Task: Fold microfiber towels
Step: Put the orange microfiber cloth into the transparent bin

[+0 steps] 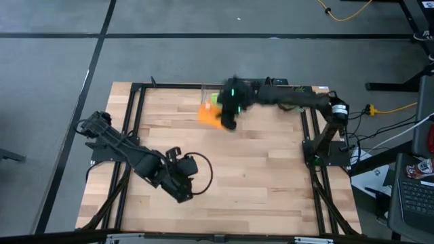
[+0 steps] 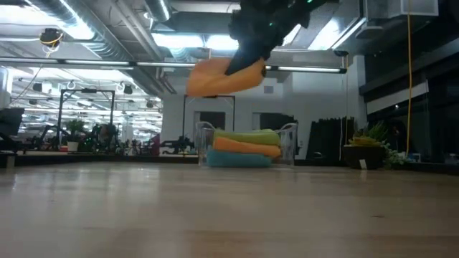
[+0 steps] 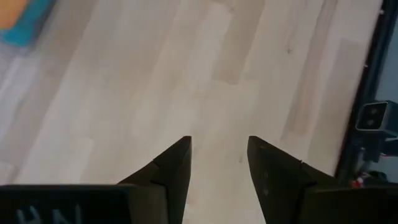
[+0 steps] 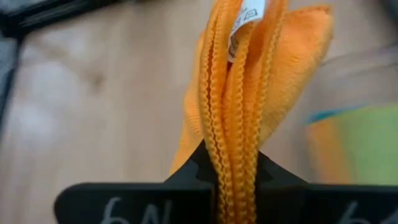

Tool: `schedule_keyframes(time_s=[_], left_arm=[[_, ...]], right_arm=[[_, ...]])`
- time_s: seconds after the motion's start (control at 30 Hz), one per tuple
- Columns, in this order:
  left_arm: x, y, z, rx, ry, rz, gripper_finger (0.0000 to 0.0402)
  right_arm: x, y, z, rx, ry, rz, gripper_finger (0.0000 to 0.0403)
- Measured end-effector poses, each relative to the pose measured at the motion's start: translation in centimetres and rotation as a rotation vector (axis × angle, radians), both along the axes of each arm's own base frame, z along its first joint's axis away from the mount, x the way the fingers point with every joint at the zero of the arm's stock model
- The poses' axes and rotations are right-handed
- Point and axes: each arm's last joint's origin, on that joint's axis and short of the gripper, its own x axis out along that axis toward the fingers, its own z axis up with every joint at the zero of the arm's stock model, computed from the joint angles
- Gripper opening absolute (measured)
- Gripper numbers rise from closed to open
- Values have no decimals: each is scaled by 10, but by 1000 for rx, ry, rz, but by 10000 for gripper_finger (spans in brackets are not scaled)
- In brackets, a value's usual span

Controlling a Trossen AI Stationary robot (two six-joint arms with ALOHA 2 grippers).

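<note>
An orange microfiber towel [image 2: 221, 76], folded into several layers, hangs in the air above the table's far middle with my right gripper [image 4: 231, 163] shut on it. It also shows in the high view [image 1: 209, 114] just left of the gripper [image 1: 229, 122]. Behind it, a clear bin [image 2: 291, 140] holds a stack of folded towels: green [image 2: 247, 136] on top, orange [image 2: 244, 147], teal [image 2: 240, 159] at the bottom. My left gripper [image 3: 219, 142] stands open over bare wood near the table's front left [image 1: 184, 195]. My right gripper pinches several stitched edges of the folded orange towel [image 4: 233, 127] between its two fingers; a white label [image 4: 245, 17] shows among the layers. The fingers slant down from the table's right. The towel is lifted clear and juts out past the fingertips toward the left, sagging slightly.
The bin stands at the table's far edge [image 1: 211, 93], close beside the held towel. A black frame [image 1: 135, 87] runs round the wooden tabletop. Bare wood lies across the table's middle and near side [image 1: 258, 176].
</note>
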Motion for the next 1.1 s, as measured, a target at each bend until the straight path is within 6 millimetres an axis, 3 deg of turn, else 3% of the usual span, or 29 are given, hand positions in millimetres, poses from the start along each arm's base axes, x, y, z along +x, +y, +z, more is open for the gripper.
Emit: schedule_keyframes(time_s=[0.07, 0.23, 0.43, 0.67, 0.9, 1.1], left_arm=[[2, 5, 0, 22, 11, -15, 151], [8, 14, -2, 59, 34, -52, 151], [13, 24, -2, 85, 44, -62, 151], [17, 34, -2, 91, 49, -45, 151], [19, 37, -2, 89, 48, -29, 151], [19, 37, -2, 87, 47, -26, 151]], right_arm=[[-3, -32, 13, -53, 0, -22, 19], [-19, -95, 17, -103, 74, -58, 19], [-34, -136, -7, -11, 88, -9, 19], [-27, -148, -39, 46, 68, 134, 19], [-22, -154, -62, 19, 139, 130, 21], [-23, -155, -63, -37, 185, 119, 107]])
